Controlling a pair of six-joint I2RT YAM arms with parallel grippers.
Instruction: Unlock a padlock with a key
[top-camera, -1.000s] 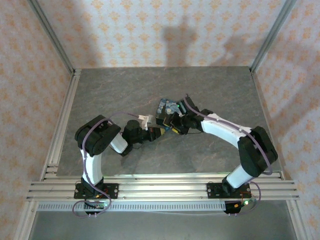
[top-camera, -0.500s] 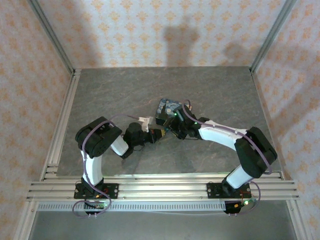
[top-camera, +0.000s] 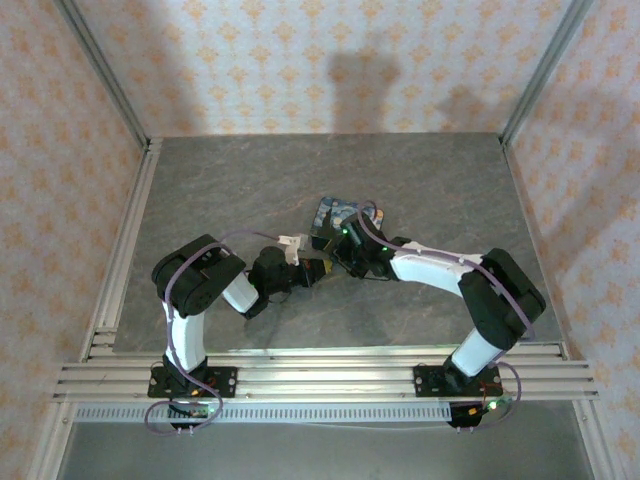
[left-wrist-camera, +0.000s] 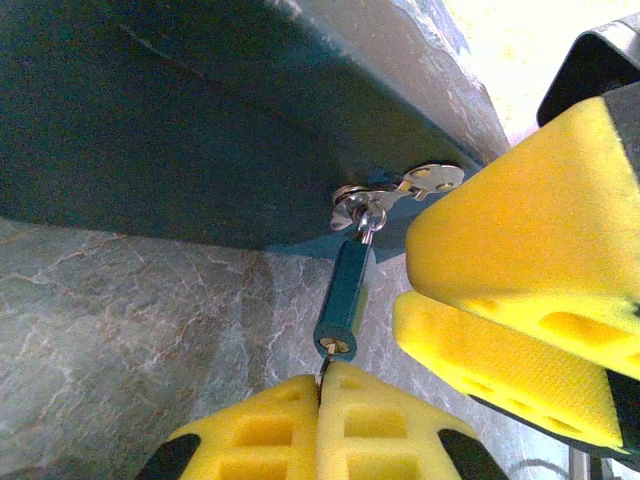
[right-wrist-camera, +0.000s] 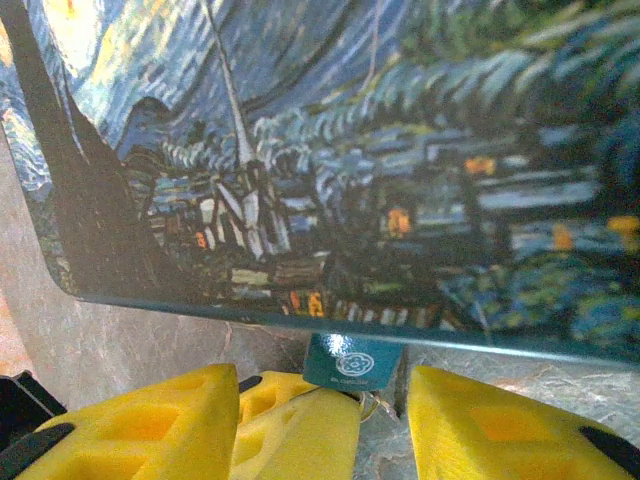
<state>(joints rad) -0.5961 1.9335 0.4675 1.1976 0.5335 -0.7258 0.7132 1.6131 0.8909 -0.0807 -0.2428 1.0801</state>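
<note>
Left gripper (left-wrist-camera: 322, 400) pinches the key (left-wrist-camera: 326, 362), seated in the padlock (left-wrist-camera: 344, 290) just ahead of its tips | right gripper (right-wrist-camera: 322, 398) straddles padlock, jaws wide | risk, we judge: unbraced padlock swings under twist, key slips or bends.

The top external camera looks down on the box (top-camera: 336, 214) from high above, on its near side, well away. Both wrist cameras sit very close: the left faces the box's dark side wall, the right its printed face. Both show the padlock (left-wrist-camera: 345, 295) at the box's edge.
</note>
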